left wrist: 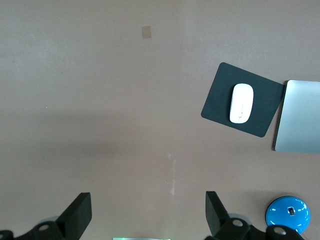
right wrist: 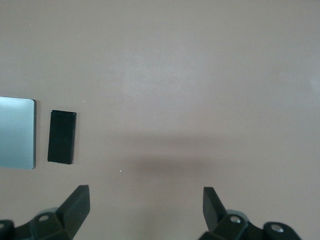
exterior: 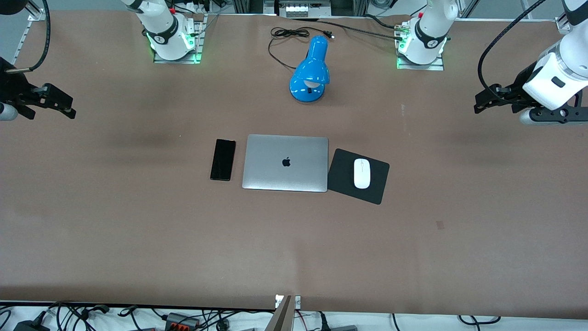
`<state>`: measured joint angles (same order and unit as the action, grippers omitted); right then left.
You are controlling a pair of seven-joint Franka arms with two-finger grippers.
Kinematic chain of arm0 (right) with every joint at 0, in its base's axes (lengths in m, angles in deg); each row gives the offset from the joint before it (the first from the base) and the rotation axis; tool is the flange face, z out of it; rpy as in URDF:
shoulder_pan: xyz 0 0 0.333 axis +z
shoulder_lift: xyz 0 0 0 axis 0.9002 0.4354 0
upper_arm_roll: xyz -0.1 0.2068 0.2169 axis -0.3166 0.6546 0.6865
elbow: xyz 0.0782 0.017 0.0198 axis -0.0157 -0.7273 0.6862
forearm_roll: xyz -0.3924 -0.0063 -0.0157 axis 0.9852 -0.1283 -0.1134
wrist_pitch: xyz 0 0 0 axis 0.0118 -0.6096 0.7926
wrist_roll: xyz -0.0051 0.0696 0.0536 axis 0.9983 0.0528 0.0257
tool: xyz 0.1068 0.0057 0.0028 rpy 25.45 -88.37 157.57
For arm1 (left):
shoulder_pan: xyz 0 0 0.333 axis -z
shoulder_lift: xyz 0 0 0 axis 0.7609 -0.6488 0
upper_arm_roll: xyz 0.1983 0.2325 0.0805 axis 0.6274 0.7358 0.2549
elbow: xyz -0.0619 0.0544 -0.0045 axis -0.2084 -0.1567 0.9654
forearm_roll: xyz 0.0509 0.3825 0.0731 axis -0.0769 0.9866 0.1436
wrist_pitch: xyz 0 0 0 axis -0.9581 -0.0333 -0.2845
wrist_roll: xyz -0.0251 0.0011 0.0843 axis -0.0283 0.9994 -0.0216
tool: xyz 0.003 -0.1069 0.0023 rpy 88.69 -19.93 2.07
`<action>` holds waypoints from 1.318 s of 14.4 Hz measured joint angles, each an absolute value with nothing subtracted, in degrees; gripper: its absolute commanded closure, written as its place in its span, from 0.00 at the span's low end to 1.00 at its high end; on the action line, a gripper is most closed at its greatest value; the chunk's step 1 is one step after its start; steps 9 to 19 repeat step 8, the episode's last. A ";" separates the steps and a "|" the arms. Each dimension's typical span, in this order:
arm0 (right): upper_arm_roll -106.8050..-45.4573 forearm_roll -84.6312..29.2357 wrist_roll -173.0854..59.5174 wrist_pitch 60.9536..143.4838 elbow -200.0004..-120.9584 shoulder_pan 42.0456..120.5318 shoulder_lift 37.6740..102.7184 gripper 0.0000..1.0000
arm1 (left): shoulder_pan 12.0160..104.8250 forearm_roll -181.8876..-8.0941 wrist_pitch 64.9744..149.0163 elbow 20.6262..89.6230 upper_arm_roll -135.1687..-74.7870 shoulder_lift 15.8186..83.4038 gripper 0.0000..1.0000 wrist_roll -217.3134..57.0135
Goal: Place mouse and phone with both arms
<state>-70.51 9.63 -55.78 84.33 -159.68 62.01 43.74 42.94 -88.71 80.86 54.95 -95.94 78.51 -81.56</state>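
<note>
left tool (left wrist: 147, 215) fingers spread wide, holding nothing, up over bare desk (exterior: 459, 230) at the left arm's end. right tool (right wrist: 145, 212) same, wide and empty, over its own end. mouse (exterior: 362, 173) sits on the mouse pad (exterior: 342, 179), which touches the closed laptop (exterior: 285, 162). phone (exterior: 223, 159) lies flat just beside the laptop, toward the right arm's end.

mouse (exterior: 361, 173) on pad (exterior: 342, 174), laptop (exterior: 285, 162) between pad and phone (exterior: 223, 159)
</note>
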 measured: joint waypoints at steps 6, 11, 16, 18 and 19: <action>-70.53 9.46 -55.75 83.26 -159.40 62.00 43.74 0.00 | 42.89 -88.71 80.77 54.57 -95.90 78.28 0.00 -81.84; -70.53 9.46 -55.75 83.13 -159.28 62.00 43.74 0.00 | 42.85 -88.71 80.32 54.32 -95.89 78.03 0.00 -81.91; -70.53 9.46 -55.75 83.13 -159.28 62.00 43.74 0.00 | 42.85 -88.71 80.32 54.32 -95.89 78.03 0.00 -81.91; -70.53 9.46 -55.75 83.13 -159.28 62.00 43.74 0.00 | 42.85 -88.71 80.32 54.32 -95.89 78.03 0.00 -81.91; -70.53 9.46 -55.75 83.13 -159.28 62.00 43.74 0.00 | 42.85 -88.71 80.32 54.32 -95.89 78.03 0.00 -81.91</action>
